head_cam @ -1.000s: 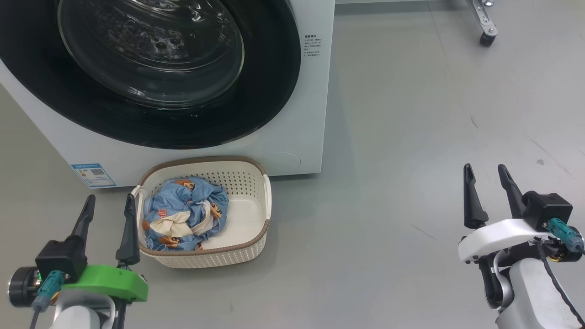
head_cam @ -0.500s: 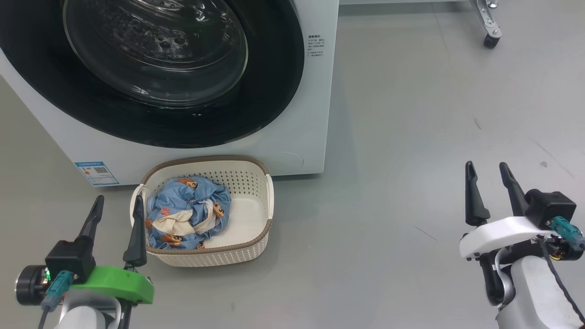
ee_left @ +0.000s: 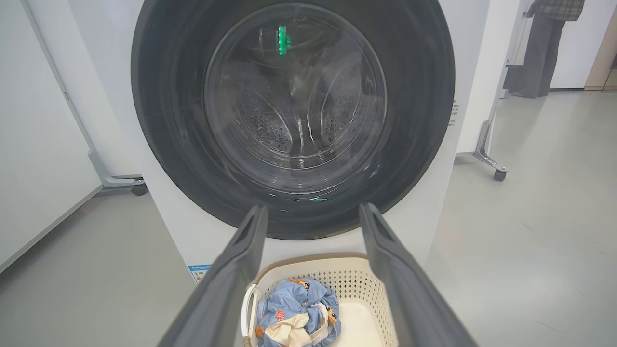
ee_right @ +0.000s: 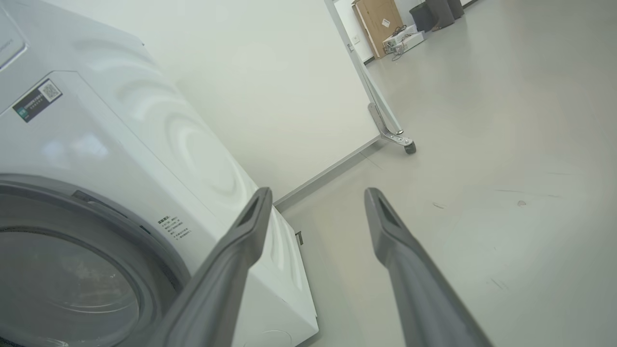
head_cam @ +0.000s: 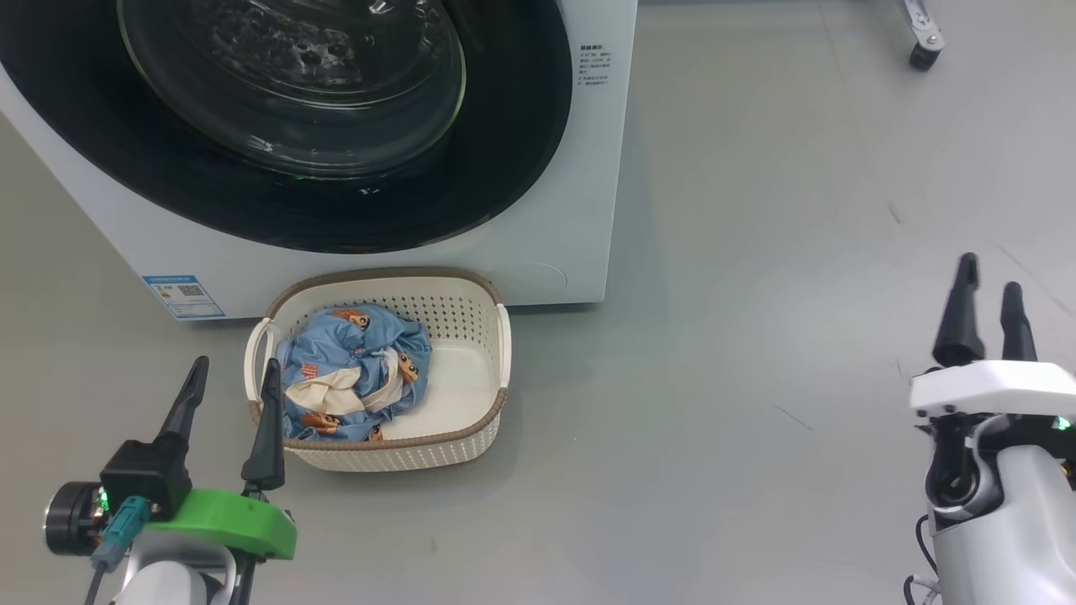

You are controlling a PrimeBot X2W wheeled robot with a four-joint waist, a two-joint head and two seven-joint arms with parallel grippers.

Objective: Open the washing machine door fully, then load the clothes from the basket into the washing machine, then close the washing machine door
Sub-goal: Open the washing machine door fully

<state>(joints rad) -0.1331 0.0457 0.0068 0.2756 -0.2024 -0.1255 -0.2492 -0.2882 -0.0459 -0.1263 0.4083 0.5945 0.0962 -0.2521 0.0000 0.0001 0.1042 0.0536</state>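
Facing the shut washing machine door (head_cam: 513, 168) with both pincers spread and empty — first step not yet begun.
My left pincer (head_cam: 235, 363) hung just beside the basket (head_cam: 403, 455), the clothes (head_cam: 353, 370) bunched in the half nearest that pincer. Past its fingertips and higher, the door lay flush in the washing machine (head_cam: 593, 210), so I judged opening it had to come first. My right pincer (head_cam: 992, 273) stood well apart on the other side, over the floor (head_cam: 756, 336) — free, I reckoned, to reach for the door's edge.
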